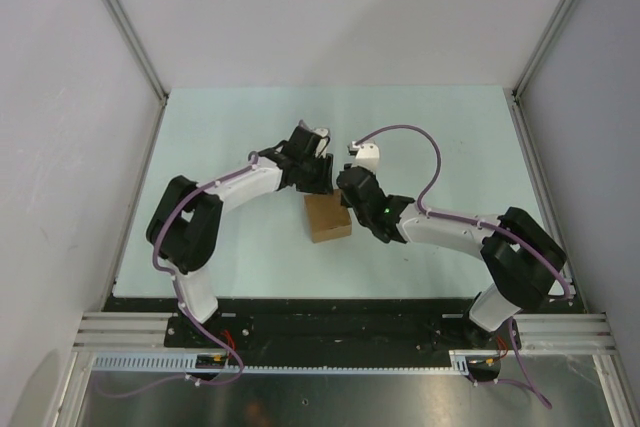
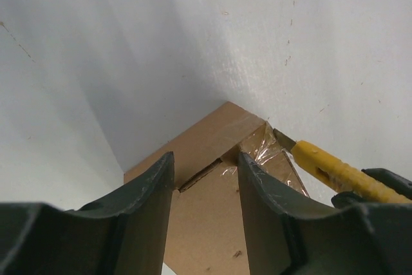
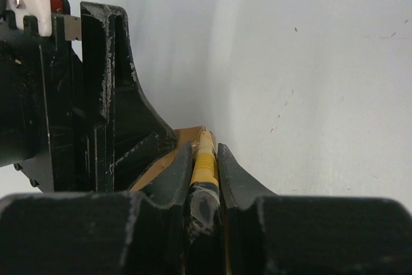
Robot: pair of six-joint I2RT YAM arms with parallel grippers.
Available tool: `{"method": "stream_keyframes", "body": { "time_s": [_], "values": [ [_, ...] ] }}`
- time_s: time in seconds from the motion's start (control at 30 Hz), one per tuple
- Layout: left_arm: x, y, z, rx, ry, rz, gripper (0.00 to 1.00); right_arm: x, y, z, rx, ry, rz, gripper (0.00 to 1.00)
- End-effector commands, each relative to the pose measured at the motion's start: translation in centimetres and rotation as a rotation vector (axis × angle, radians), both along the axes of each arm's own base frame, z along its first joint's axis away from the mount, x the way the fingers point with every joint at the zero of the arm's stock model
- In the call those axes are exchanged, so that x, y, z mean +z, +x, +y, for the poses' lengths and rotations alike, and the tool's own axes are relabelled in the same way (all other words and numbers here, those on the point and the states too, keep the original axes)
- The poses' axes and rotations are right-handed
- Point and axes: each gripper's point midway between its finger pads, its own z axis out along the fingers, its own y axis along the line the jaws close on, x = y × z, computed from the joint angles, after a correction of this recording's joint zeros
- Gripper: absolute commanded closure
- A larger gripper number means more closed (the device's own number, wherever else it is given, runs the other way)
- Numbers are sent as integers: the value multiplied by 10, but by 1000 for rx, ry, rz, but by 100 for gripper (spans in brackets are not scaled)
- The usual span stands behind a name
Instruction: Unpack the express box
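Observation:
The express box (image 1: 328, 217), a small brown carton with clear tape on its flaps, sits mid-table. In the left wrist view the box (image 2: 206, 217) lies just under my left gripper (image 2: 205, 162), whose jaws stand apart over the flap seam and hold nothing. My right gripper (image 3: 205, 152) is shut on a slim yellow cutter knife (image 3: 205, 159). In the left wrist view the cutter (image 2: 335, 172) comes in from the right, with its blade tip at the taped far corner of the box. Both grippers, left (image 1: 318, 175) and right (image 1: 350, 187), crowd the box's far edge.
The pale green table (image 1: 240, 127) is walled by white panels on the left, back and right. The left gripper's black body (image 3: 96, 94) fills the left of the right wrist view, close beside the right fingers.

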Motion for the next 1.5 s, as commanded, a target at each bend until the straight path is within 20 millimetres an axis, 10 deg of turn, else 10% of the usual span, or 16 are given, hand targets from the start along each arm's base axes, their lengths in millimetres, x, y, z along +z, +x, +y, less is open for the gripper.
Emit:
{"method": "stream_keyframes", "body": {
  "time_s": [0.0, 1.47],
  "values": [
    [-65, -35, 35, 64, 179, 211, 53, -8, -14, -3, 8, -34, 32, 100],
    [-72, -33, 41, 61, 211, 222, 60, -11, -82, -31, 95, -112, 139, 100]
  ]
}}
